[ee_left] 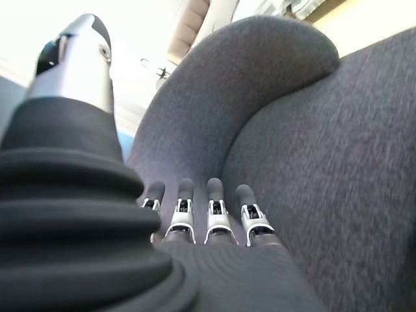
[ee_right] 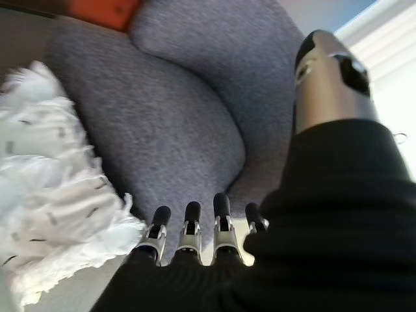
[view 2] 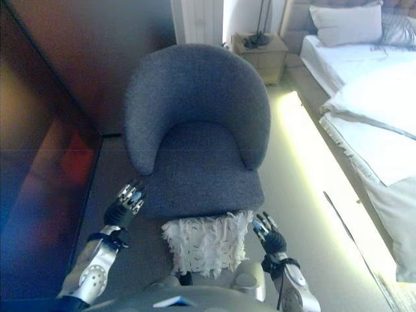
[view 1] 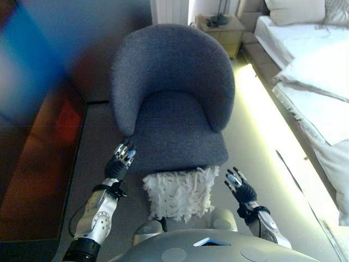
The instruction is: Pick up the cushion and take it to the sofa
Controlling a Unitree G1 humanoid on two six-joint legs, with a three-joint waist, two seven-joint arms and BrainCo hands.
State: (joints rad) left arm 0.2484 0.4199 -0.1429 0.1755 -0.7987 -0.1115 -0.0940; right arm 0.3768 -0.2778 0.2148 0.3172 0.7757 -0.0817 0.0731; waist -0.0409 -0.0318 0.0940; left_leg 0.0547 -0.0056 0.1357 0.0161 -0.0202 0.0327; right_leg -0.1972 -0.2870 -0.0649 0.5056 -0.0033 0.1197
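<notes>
Left robot hand [view 1: 121,159] and right robot hand [view 1: 240,187] are hovering with fingers straight, holding nothing, flanking the white shaggy cushion [view 1: 179,192], which is leaning against the front edge of the grey armchair [view 1: 172,98].

The shaggy white fringed cushion [view 1: 180,194] leans against the front edge of the rounded grey upholstered armchair [view 1: 172,98], between the left hand [view 1: 122,159] and the right hand [view 1: 239,186]. Bare floor lies on the cushion's outer side by each hand. Ahead of both hands the armchair's seat front blocks the way; its curved arms rise beyond.
</notes>
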